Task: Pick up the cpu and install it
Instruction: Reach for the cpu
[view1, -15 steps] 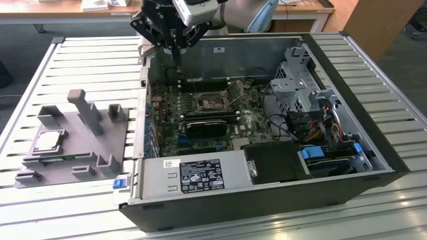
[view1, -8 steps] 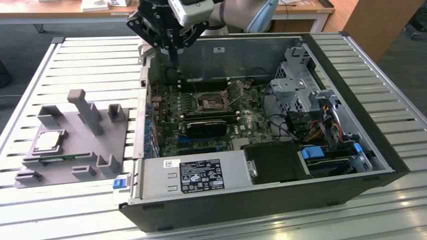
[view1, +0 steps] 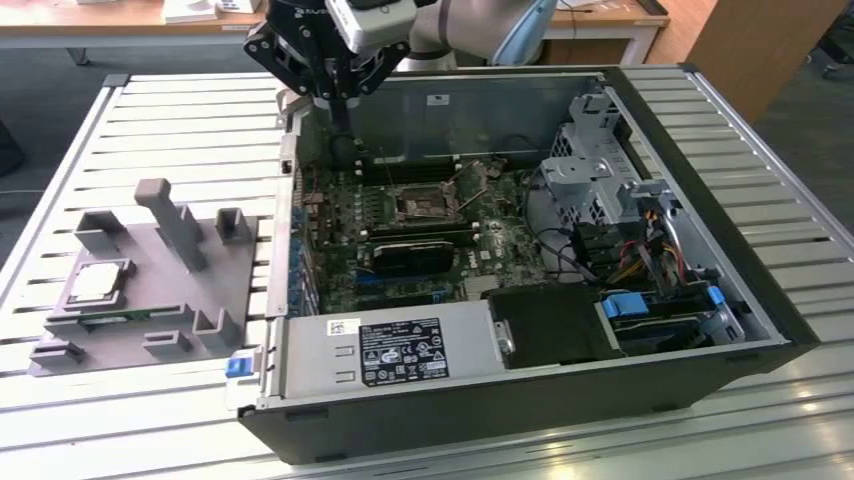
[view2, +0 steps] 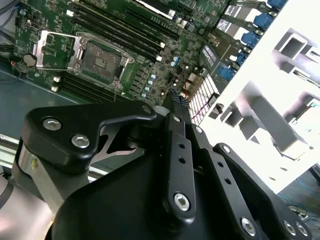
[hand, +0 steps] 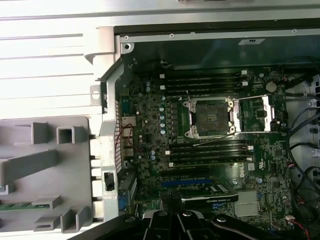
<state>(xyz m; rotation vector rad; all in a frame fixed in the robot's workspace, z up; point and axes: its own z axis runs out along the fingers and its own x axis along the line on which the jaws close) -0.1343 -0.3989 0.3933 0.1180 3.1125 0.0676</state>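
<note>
Silvery square cpu (view1: 100, 282), tan-edged, lies on grey fixture (view1: 220, 285); claw (view1: 342, 128) pinched together, empty.

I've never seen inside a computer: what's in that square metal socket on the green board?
Nothing: the socket looks empty, its cover plate flipped open beside it. The cpu lies outside on the grey fixture. The socket's contact area is exposed.

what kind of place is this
Probably a robotics lab bench set up for PC assembly: an open computer case lies on a slatted metal table, a grey fixture beside it holds the cpu, and office desks stand behind.
</note>
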